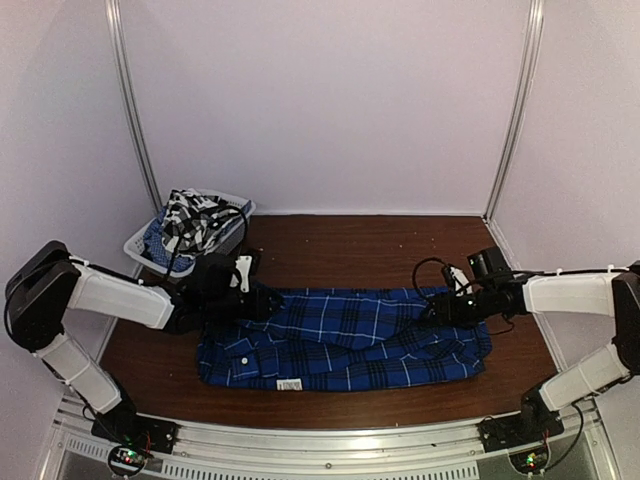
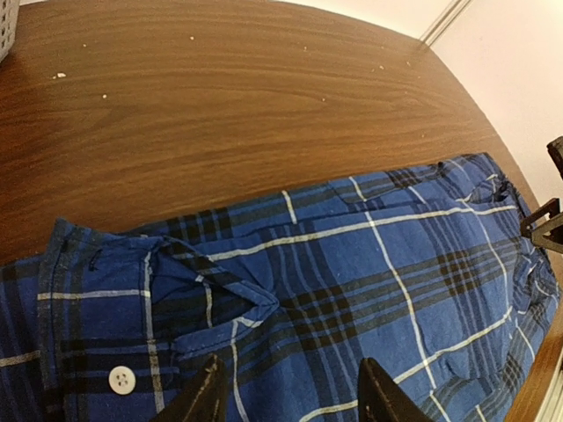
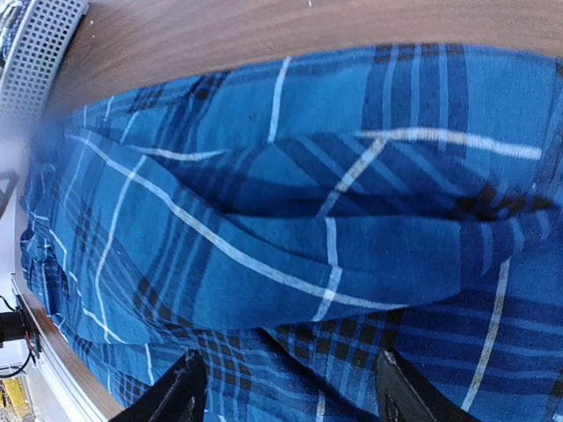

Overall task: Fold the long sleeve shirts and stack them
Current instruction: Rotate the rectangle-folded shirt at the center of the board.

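The blue and navy plaid shirt [image 1: 345,340] lies spread across the middle of the brown table, partly folded lengthwise. My left gripper [image 1: 268,303] hovers over its left end near a cuff, jaws open and empty; the left wrist view shows the cloth [image 2: 352,264] and a white button [image 2: 121,380] under the fingers [image 2: 204,396]. My right gripper [image 1: 437,311] is over the shirt's right end, open and empty, above a rolled fold [image 3: 290,246]. A black-and-white checked shirt [image 1: 196,220] sits bunched in the white mesh basket [image 1: 140,245].
The basket stands at the table's back left corner, just behind my left arm. Bare wood [image 1: 360,245] lies behind the shirt. White walls and metal posts [image 1: 515,110] enclose the table. The metal rail [image 1: 330,440] runs along the near edge.
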